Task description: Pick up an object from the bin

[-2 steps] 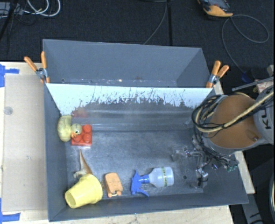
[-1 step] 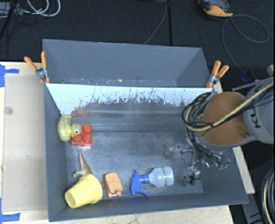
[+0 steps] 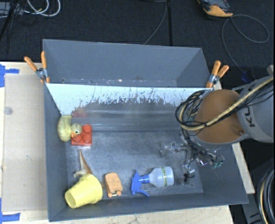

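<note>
My gripper (image 3: pixel 191 161) hangs low over the right part of the bin floor, under the arm's orange cover. Just to its left, near the front wall, a clear spray bottle (image 3: pixel 155 178) with a blue trigger head lies on its side, its base pointing toward the gripper. The gripper stands beside the bottle's base, and I cannot make out any contact between them. I see nothing held in the gripper.
Along the front left lie a small tan block (image 3: pixel 112 184), a yellow cup (image 3: pixel 83 192) on its side and a thin tan piece (image 3: pixel 83 166). A yellow rubber duck (image 3: pixel 65 127) and a red brick (image 3: pixel 81 135) sit by the left wall.
</note>
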